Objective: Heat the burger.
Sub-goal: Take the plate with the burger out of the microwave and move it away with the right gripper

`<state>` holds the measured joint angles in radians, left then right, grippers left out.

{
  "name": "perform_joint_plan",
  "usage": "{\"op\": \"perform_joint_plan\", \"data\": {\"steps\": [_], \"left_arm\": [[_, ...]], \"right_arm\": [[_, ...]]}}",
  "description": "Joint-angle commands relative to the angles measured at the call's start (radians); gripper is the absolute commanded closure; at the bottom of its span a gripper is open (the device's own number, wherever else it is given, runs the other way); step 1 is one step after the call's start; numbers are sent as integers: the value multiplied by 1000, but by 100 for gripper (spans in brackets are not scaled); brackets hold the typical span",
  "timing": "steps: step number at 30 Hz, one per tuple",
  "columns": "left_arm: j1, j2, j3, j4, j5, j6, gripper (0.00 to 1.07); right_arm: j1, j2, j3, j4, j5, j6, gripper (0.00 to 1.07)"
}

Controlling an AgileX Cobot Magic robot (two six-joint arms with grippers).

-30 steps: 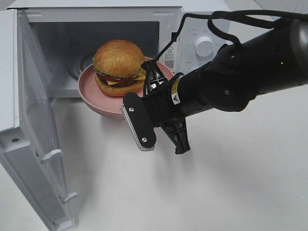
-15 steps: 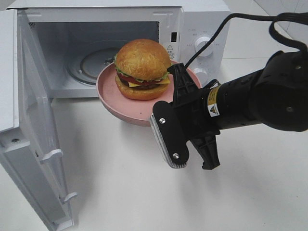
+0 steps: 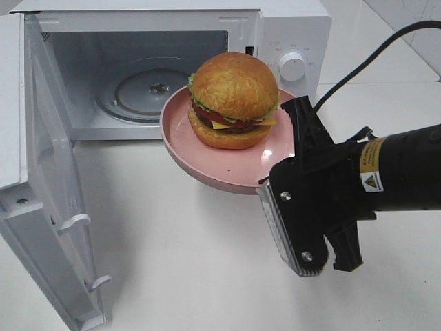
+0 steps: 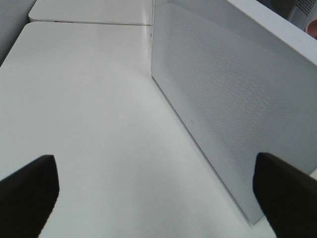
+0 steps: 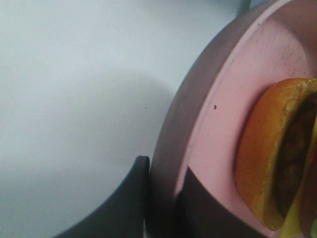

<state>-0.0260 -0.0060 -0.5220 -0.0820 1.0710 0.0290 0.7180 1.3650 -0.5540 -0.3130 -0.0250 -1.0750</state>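
**Burger on plate held in air outside open microwave**

Right gripper (image 3: 293, 141) is clamped on the near-right rim of the pink plate (image 3: 180, 141); right wrist view shows 1 finger (image 5: 130, 198) under the rim and 1 over it, so it's pinching the edge only. Plate hangs in the air in front of the microwave (image 3: 289, 27), over the white table (image 3: 172, 262), not inside the cavity. Burger (image 3: 234, 100) sits on the plate, roughly centred, upright.

Left gripper (image 4: 153, 191) is wide open, holding nothing, hovering over the table beside the outer face of the microwave door (image 4: 223, 99).

Risks, as a judgement: 
- edge pinch on 1 side of the plate, load off to the other side; plate could tilt or slip out of the fingers.
- burger is tall and loose on a smooth plate, so a tilt or jerk could slide it off or topple the top bun.
- door (image 3: 48, 200) stands open to the left, still to be shut.

Burger look: glossy golden-brown bun top and bottom, green lettuce, red tomato, yellow cheese edge, dark patty. Stack looks intact.
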Motion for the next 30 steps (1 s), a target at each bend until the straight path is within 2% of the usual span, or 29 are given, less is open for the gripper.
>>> {"op": "perform_joint_plan", "data": {"steps": [1,13,21,30], "left_arm": [[4,-18,5,0,2,-6,4],[4,-18,5,0,2,-6,4],[4,-18,5,0,2,-6,4],[4,-18,5,0,2,-6,4]], "right_arm": [[-3,-72,22,-2,-49,4,107],[-3,-236,96,-3,95,64,107],[-3,-360,116,-89,218,216,107],[-3,-424,116,-164,339,379,107]]}}
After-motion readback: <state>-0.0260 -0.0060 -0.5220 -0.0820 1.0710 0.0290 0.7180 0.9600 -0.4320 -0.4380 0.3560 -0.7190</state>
